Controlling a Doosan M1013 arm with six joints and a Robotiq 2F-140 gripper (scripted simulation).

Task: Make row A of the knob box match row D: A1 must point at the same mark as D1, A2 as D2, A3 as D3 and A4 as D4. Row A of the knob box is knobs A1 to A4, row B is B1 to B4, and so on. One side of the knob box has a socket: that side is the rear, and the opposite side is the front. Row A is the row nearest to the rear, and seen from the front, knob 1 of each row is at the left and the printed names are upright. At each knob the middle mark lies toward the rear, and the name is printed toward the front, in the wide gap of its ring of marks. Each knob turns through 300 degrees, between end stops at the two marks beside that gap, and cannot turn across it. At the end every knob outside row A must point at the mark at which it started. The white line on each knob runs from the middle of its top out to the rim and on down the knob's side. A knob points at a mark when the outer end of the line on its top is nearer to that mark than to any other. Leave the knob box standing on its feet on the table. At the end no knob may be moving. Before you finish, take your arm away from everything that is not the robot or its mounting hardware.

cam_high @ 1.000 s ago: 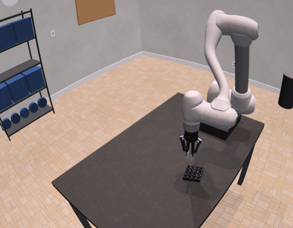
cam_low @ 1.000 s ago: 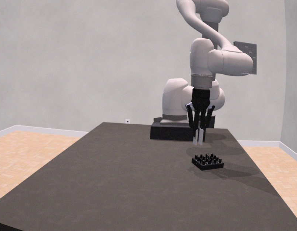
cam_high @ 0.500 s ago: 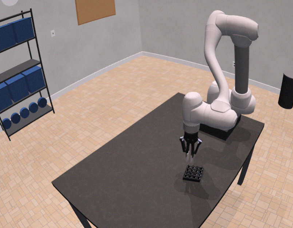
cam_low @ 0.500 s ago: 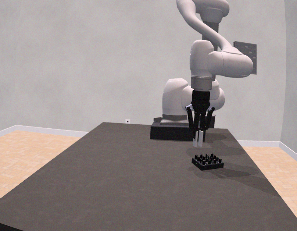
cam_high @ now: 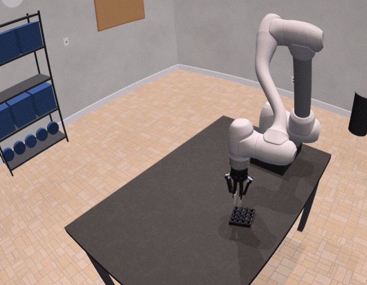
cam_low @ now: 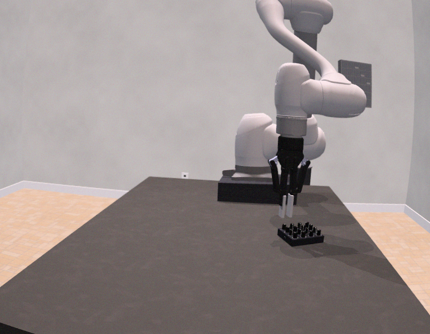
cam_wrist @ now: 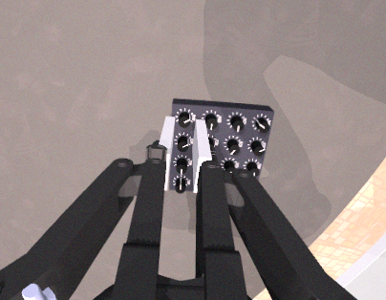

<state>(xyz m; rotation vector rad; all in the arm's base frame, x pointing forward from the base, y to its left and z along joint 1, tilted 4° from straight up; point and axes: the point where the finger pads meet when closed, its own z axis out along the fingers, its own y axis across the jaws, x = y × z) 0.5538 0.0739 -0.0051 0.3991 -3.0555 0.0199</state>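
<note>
The black knob box [cam_high: 239, 223] [cam_low: 302, 242] [cam_wrist: 224, 104] stands on its feet on the dark table [cam_high: 146, 199] [cam_low: 172, 258] [cam_wrist: 89, 46], on the side near the arm's base. It carries a grid of small black knobs with white lines. My gripper [cam_high: 236, 199] [cam_low: 285, 215] [cam_wrist: 183, 133] points straight down and hangs a short way above one edge of the box, touching nothing. Its white finger pads stand a narrow gap apart with nothing between them. In the wrist view the leftmost column of knobs shows through that gap, and the pads hide parts of the neighbouring knobs.
The arm's black base plate [cam_high: 270, 165] [cam_low: 244, 192] sits on the table behind the box. The table's edge runs close beside the box [cam_high: 288, 236]. A shelf rack [cam_high: 52, 79] with blue boxes and a black cylinder [cam_high: 360, 111] stand off the table.
</note>
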